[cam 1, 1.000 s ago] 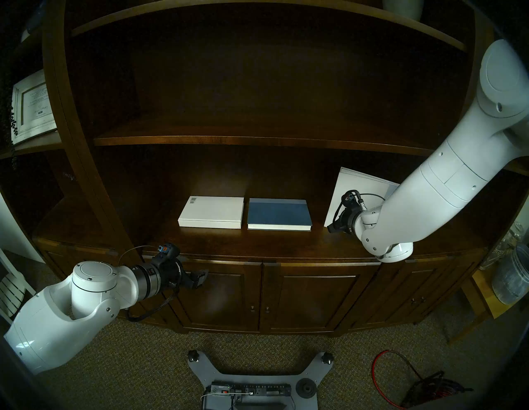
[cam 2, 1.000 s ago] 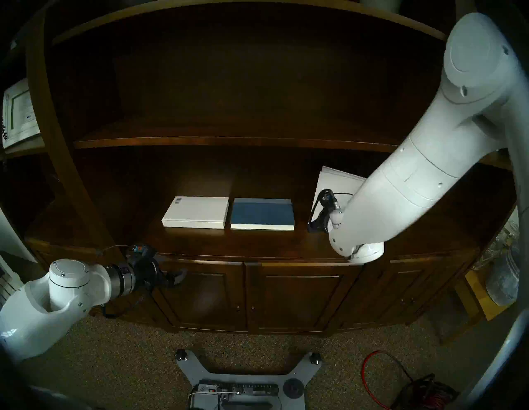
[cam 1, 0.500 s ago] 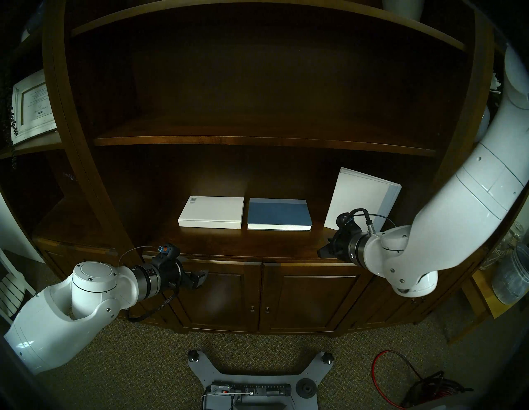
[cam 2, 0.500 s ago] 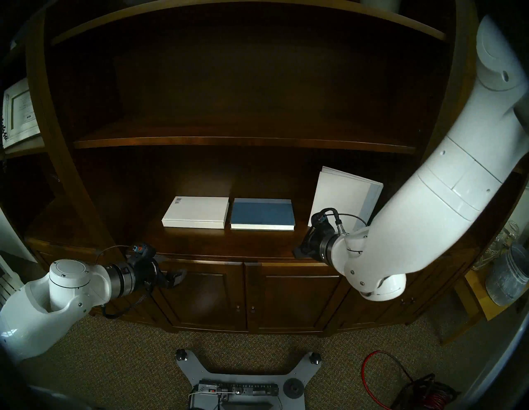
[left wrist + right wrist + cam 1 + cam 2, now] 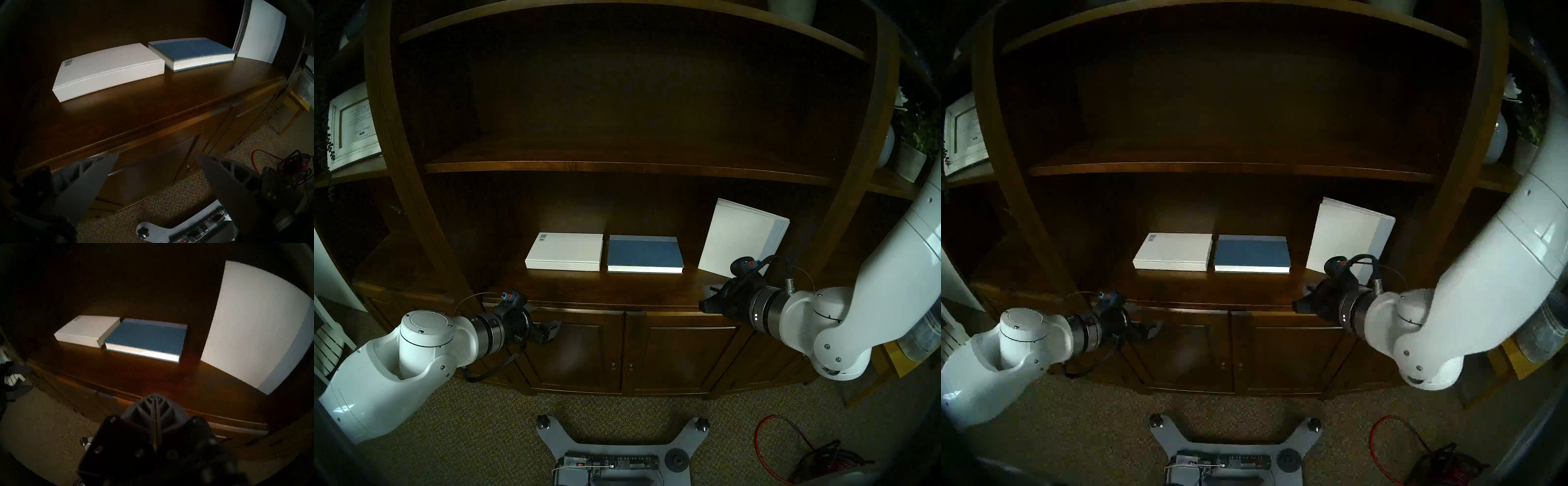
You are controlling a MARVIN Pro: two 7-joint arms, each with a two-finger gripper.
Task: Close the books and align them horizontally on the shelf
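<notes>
Three closed books sit on the dark wooden shelf [image 5: 585, 288]. The white book with a barcode [image 5: 565, 251] and the blue book with a pale band [image 5: 644, 254] lie flat side by side. The larger white book [image 5: 741, 234] stands tilted at the right, leaning back. My right gripper [image 5: 707, 303] is shut with nothing in it, at the shelf's front edge below the larger book [image 5: 254, 324]. My left gripper [image 5: 551, 331] hangs open and empty in front of the cabinet doors, below the shelf edge [image 5: 153, 125]. Its fingers [image 5: 95, 174] frame the cabinet front.
A thinner shelf board [image 5: 619, 166] runs above the books. A framed picture [image 5: 351, 125] stands in the left bay, a potted plant [image 5: 914, 149] in the right bay. A jar [image 5: 1541, 332] sits on a small table at right. A red cable [image 5: 768, 441] lies on the carpet.
My right arm has drawn back from the larger white book, out and down to the shelf's front edge. The book stays leaning. The left arm has not moved.
</notes>
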